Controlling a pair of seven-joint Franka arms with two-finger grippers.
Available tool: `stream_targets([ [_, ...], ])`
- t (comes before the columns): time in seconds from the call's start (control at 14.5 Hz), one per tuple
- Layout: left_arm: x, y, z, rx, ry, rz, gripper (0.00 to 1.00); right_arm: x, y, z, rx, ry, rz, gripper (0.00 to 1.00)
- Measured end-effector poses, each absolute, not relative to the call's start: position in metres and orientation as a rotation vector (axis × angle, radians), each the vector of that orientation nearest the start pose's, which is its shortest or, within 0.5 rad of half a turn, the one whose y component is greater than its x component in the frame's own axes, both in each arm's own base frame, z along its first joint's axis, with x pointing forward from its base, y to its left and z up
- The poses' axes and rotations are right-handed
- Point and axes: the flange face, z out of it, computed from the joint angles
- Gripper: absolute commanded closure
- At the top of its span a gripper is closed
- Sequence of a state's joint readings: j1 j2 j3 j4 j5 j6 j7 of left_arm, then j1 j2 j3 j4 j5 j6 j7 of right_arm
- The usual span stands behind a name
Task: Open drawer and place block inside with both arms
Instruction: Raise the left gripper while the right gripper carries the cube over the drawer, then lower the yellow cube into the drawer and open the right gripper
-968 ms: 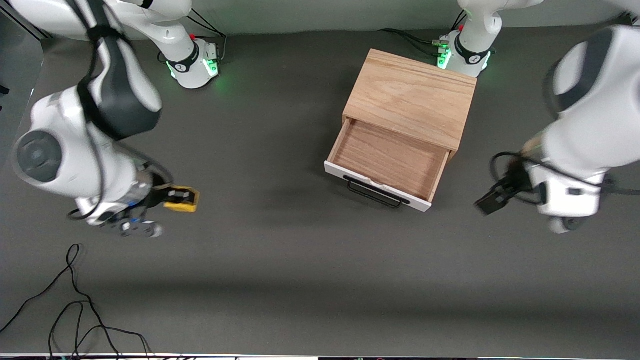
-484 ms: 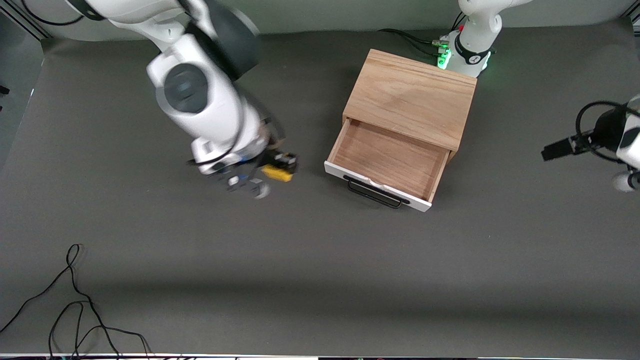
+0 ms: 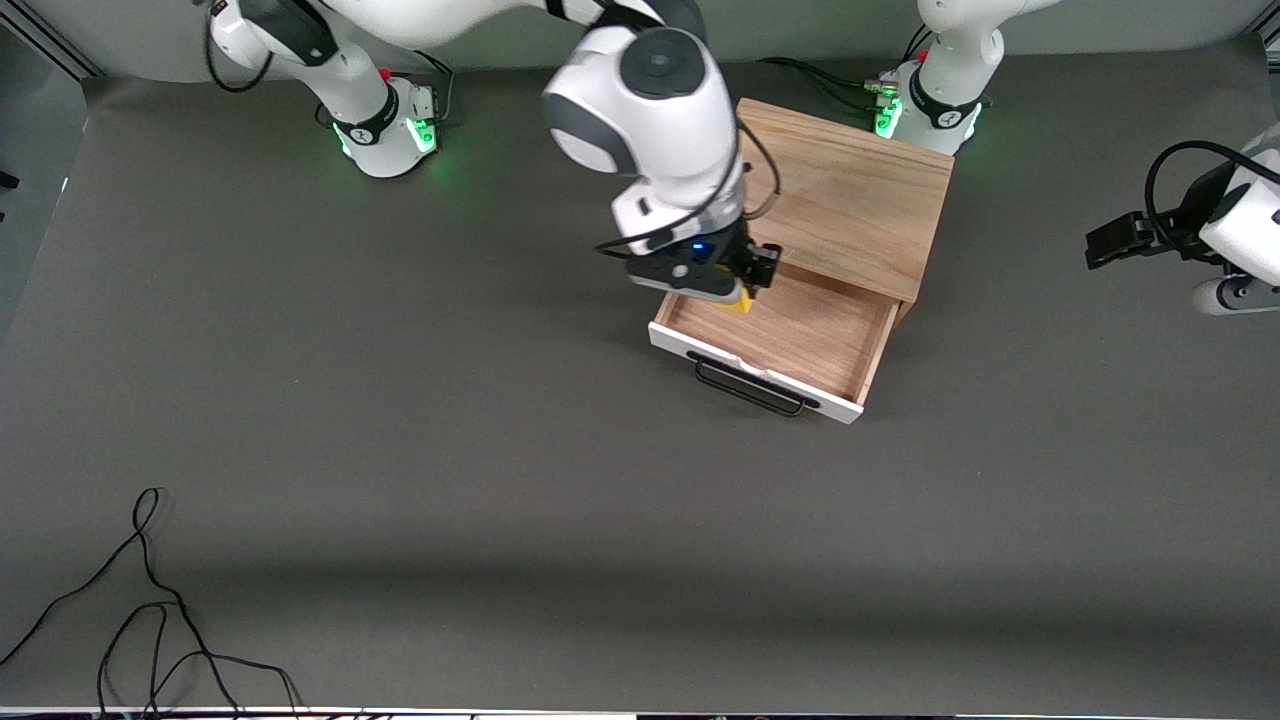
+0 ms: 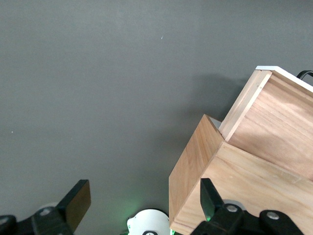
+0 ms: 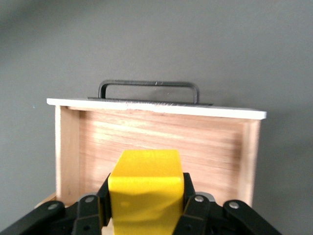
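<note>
The drawer [image 3: 775, 335] stands pulled out of its light oak box [image 3: 840, 195], its brown wooden floor bare and its black wire handle [image 3: 748, 385] facing the front camera. So the opening looks done, and the step in hand is the placing.

The right tool [image 3: 742, 290] hangs over the drawer's inner corner, close to the box and toward the right arm's end of the table. Its fingers [image 5: 190, 203] are drawn in narrow against two opposite sides of the yellow block [image 5: 145, 188], which is clamped between them. In the right wrist view the block sits above the wooden floor, with the white front panel [image 5: 156, 107] and the handle past it. The block does not touch the floor yet; it is still well above it.

The next move, as I judge it, calls for moving down until the block rests on the wood, then spreading the fingers and lifting straight up, minding the nearby side wall [image 5: 67, 152].

The left tool [image 4: 139, 208] waits in the air over bare table [image 3: 1050, 330] at the left arm's end, well apart from the drawer. Its fingers stand wide and hold nothing.
</note>
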State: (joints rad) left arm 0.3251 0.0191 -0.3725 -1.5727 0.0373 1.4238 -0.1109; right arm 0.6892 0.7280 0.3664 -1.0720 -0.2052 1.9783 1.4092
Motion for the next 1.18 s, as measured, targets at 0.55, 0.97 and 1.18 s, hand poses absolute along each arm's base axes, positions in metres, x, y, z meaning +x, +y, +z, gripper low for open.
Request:
stream_targets([
  [0.55, 0.549, -0.003, 0.588, -3.099, -0.026, 0.202, 0.00, 0.454, 0.641, 0.319, -2.945, 0.570, -0.076, 1.00],
  [0.97, 0.550, 0.004, 0.592, -3.101, -0.030, 0.181, 0.00, 0.454, 0.642, 0.306, -2.950, 0.599, -0.062, 0.00],
  [1.18, 0.551, 0.000, 0.595, -3.100, -0.017, 0.165, 0.00, 0.455, 0.642, 0.309, -2.944, 0.602, -0.065, 0.00],
])
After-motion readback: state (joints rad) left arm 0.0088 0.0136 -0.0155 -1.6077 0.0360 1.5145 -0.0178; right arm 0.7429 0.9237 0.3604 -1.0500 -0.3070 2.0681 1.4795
